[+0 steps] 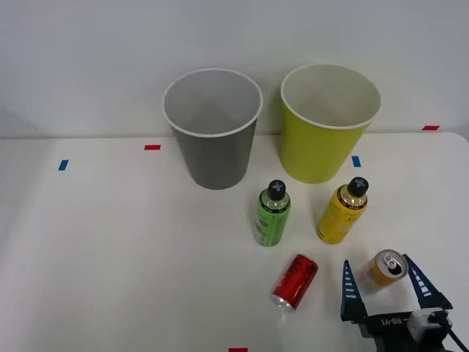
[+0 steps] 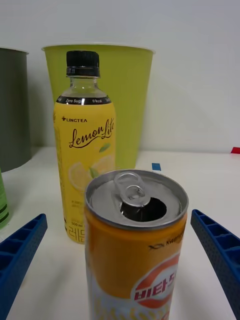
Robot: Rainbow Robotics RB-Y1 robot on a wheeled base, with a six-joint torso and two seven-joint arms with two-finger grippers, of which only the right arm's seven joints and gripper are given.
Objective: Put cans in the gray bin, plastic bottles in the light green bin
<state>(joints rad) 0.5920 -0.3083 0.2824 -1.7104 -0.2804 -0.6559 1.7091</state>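
Nearest us, our right gripper (image 1: 386,284) spreads its blue fingers (image 2: 20,252) wide around the upright orange-gold can (image 1: 386,269), its tab opened. Beyond we see the toppled red can (image 1: 294,281), green bottle (image 1: 272,215), Lemon Lite bottle (image 2: 86,145), then gray bin (image 1: 212,130) and lime bin (image 1: 327,125), their visible insides bare.

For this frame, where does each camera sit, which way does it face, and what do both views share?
Front view: above the arms, looking forward and down at the white table; the open right gripper straddles the orange-gold metal can.
Right wrist view: on the right arm's wrist, level across the table; blue ribbed fingers flank the can.
Shared: that can, yellow plastic bottle, lime round bin.
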